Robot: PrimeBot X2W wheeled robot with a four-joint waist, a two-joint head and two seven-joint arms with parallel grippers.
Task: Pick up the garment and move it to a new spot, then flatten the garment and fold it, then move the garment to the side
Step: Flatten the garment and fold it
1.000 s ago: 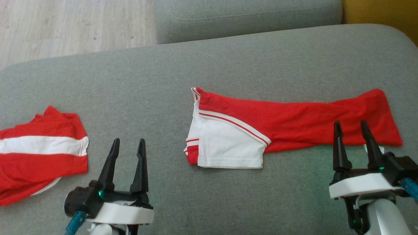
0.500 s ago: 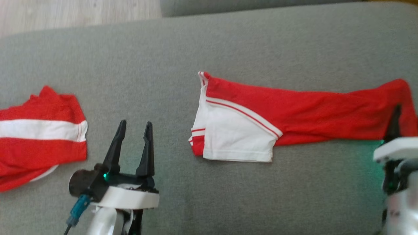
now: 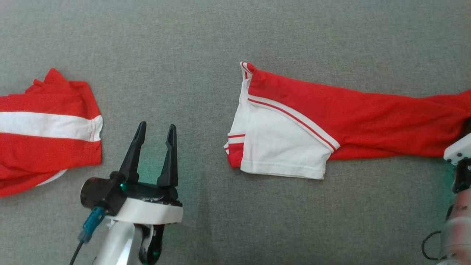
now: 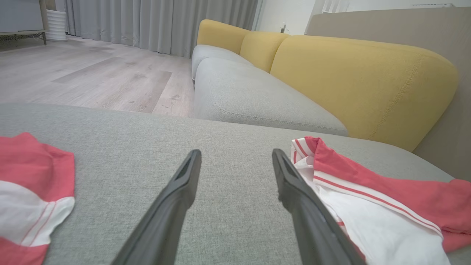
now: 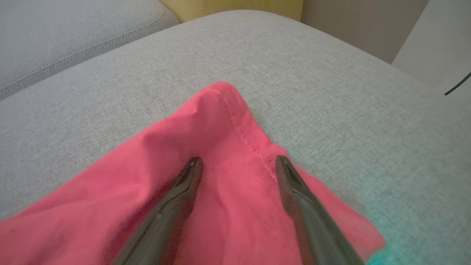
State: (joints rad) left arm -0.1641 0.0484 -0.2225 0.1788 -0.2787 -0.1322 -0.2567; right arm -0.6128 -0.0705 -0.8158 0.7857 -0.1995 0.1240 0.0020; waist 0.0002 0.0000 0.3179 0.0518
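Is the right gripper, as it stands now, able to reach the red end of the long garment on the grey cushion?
Probably yes. The right gripper is open and poised over the garment at its red corner, and nothing lies between them to block it.

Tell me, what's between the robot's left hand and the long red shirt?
Only bare grey cushion separates the left hand from the shirt, as the head view shows.

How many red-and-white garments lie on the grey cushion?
2. The left garment lies at the left edge, cut off; the long garment stretches from centre to right.
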